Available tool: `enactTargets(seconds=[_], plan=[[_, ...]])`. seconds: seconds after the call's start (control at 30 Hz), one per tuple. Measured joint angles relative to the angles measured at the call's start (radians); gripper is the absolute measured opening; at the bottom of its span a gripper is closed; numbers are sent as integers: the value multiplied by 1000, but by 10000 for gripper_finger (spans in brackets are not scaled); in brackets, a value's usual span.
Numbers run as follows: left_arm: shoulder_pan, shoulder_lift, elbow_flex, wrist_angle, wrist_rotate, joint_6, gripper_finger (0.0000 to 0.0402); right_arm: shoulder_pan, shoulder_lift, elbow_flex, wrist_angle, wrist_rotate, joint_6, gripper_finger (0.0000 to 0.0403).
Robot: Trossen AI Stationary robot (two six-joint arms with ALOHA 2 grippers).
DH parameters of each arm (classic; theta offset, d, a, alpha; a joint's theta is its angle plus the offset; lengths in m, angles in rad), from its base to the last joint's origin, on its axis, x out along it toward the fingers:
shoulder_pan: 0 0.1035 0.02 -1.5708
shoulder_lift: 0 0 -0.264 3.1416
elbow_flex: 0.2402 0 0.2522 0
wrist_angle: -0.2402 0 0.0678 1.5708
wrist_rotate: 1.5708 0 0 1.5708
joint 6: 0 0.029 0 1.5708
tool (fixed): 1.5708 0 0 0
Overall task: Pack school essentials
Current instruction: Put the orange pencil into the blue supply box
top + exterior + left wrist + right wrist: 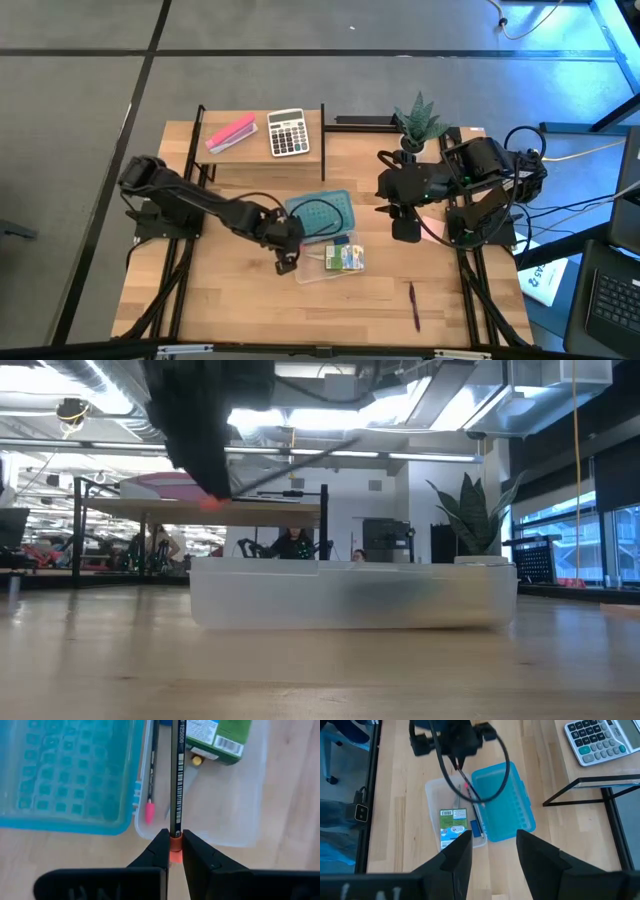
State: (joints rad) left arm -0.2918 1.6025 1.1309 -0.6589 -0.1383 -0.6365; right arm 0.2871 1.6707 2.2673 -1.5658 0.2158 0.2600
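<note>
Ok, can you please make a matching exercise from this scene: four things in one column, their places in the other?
1 red-tipped pencil
2 crayon box
3 pen
4 calculator

a on the raised shelf
b inside the clear box
c gripped in the left tool
d on the table top

Pairs: 1-c, 2-b, 3-d, 4-a

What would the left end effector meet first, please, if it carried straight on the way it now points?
The left end effector, shut on a pencil, points down over the clear plastic case. Straight on, the fingertips would probably meet the near end of the case first, though depth is unclear.
</note>
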Motion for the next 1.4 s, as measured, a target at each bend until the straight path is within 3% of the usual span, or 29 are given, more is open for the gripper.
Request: enactTargets(seconds=[0.43, 1.4], plan=[[38, 119, 0, 86, 2, 140, 26, 0, 0, 0, 2, 0, 0, 156], [36, 193, 0, 99, 33, 93, 27, 0, 1, 0, 2, 0, -2, 156]])
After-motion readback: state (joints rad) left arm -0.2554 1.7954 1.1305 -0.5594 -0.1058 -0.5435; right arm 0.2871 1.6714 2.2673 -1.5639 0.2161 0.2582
